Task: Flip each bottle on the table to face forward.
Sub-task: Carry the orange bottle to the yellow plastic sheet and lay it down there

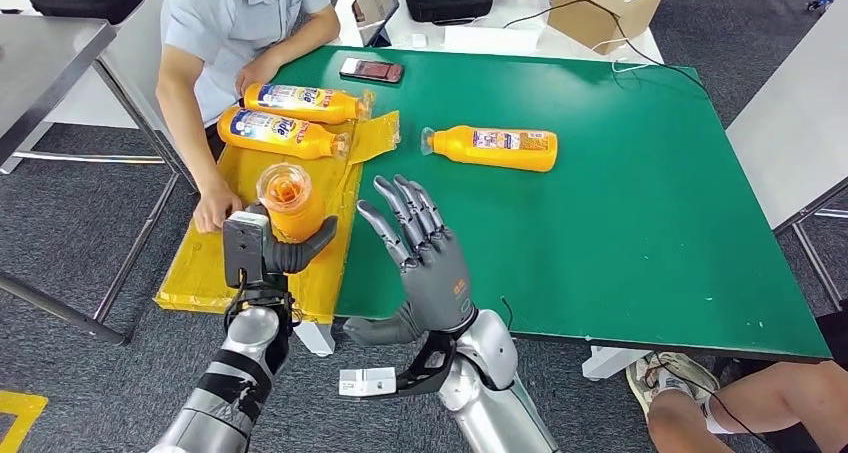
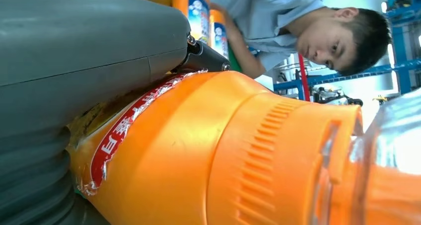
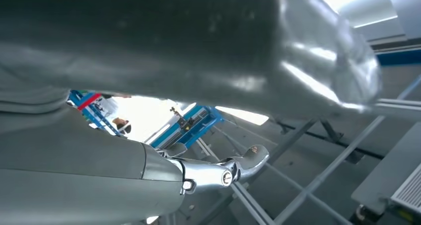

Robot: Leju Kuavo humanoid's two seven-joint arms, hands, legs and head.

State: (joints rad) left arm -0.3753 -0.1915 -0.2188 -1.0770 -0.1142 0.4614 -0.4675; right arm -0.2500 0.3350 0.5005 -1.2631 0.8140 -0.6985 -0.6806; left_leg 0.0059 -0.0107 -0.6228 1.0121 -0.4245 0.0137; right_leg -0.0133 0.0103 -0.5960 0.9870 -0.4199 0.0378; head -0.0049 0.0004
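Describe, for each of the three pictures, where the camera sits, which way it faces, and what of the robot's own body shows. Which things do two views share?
Head view: high on the body, looking forward and down at the green table; both arms, left hand, right hand.
Left wrist view: behind the left hand, facing its held bottle.
Right wrist view: behind the right hand, facing upward.
Shared: held bottle, person.

"Tide" readable on two bottle labels (image 1: 300, 98), red label (image 2: 116, 135) unreadable

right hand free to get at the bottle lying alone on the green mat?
Probably yes. The right hand is open and empty above the green mat, and nothing lies between it and the lone orange bottle.
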